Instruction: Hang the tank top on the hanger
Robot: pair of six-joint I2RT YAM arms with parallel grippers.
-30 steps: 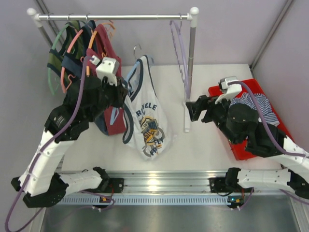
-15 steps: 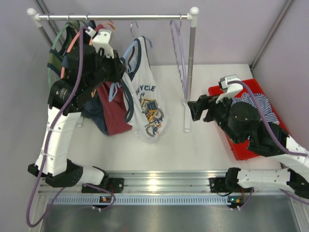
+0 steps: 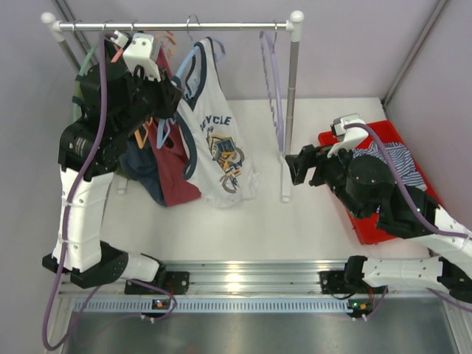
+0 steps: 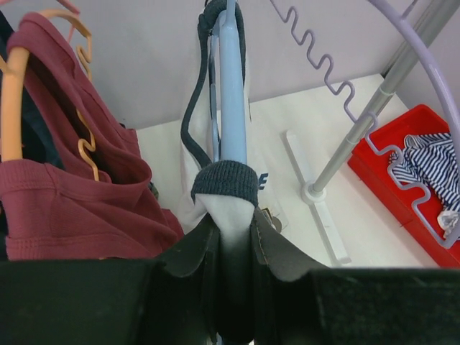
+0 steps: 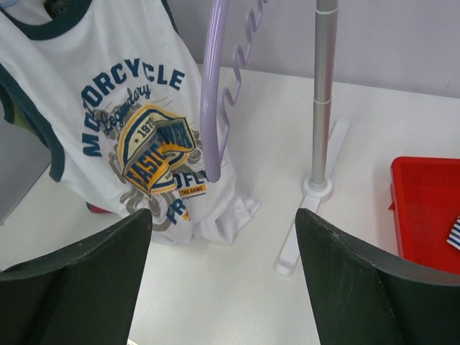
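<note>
Up by the rail (image 3: 177, 26): tank top (image 3: 217, 140), already draped on light-blue hanger (image 4: 231, 93). Left jaws clamped on its navy-trimmed shoulder. Right jaws open, over desk (image 3: 310, 221). Step: hanging up. Next, probably: seat hook on rail, release.

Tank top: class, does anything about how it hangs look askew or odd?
Yes. The tank top hangs slanted on the hanger, one shoulder clamped in the left jaws, and its hem bunches on the table instead of hanging free.
</note>
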